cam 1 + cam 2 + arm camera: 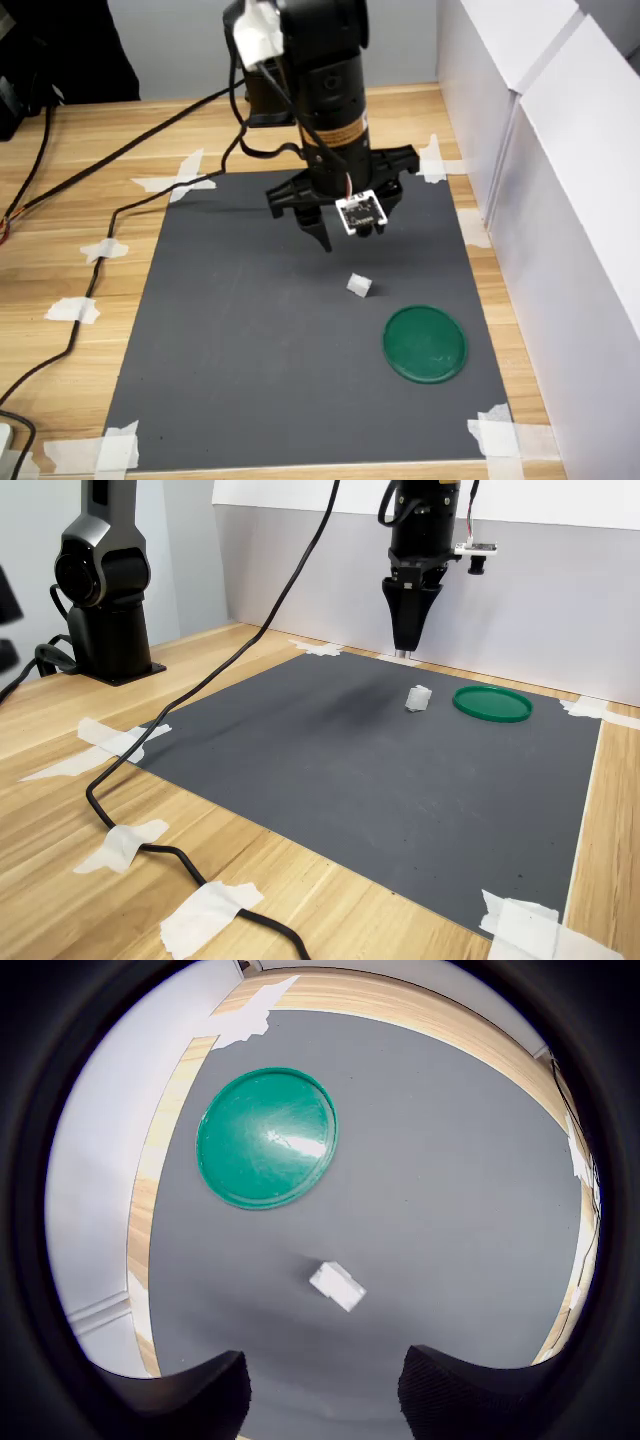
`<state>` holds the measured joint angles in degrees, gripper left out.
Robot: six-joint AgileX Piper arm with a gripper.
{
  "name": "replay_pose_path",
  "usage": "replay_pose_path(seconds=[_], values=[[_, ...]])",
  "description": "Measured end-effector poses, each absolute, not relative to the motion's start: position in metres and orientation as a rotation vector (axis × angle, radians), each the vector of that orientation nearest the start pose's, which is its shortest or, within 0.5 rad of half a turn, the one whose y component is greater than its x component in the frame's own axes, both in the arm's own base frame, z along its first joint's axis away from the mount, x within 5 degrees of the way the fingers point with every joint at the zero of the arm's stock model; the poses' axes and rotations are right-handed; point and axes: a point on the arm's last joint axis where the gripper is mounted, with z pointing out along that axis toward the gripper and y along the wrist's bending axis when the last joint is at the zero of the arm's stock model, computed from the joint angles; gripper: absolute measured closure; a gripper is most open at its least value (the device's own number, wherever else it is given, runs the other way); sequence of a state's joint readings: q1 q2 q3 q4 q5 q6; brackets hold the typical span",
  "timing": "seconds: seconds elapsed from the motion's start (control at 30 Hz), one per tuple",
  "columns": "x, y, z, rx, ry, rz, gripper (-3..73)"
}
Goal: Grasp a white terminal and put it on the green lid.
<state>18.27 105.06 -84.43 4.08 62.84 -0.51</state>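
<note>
gripper (343, 228) raised over the grey mat (230, 340), jaws apart, empty. terminal (359, 286) on the mat near it, just left of the lid (425, 343) in the first exterior view, not touching.

Black arm (325, 80) with an orange label, white tape patch, and dark-fingered claw (345, 225).

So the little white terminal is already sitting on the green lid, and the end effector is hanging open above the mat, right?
Not quite. The white terminal lies on the dark mat, beside the green lid and apart from it, as the first exterior view shows. The rest holds: the end effector hangs open above the mat.
</note>
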Motion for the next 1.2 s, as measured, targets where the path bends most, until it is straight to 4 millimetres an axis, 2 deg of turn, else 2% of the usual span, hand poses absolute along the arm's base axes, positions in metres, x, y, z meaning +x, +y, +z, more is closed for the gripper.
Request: replay_pose_path(seconds=[0.57, 0.87, 0.97, 1.2], values=[[0.377, 0.129, 0.201, -0.435, 2.952, 0.113, 6.7], [0.379, 0.13, 0.194, -0.444, 2.962, 0.123, 7.6], [0.379, 0.131, 0.193, -0.462, 2.96, 0.124, 12.8], [0.38, 0.131, 0.191, -0.461, 2.957, 0.127, 38.6]])
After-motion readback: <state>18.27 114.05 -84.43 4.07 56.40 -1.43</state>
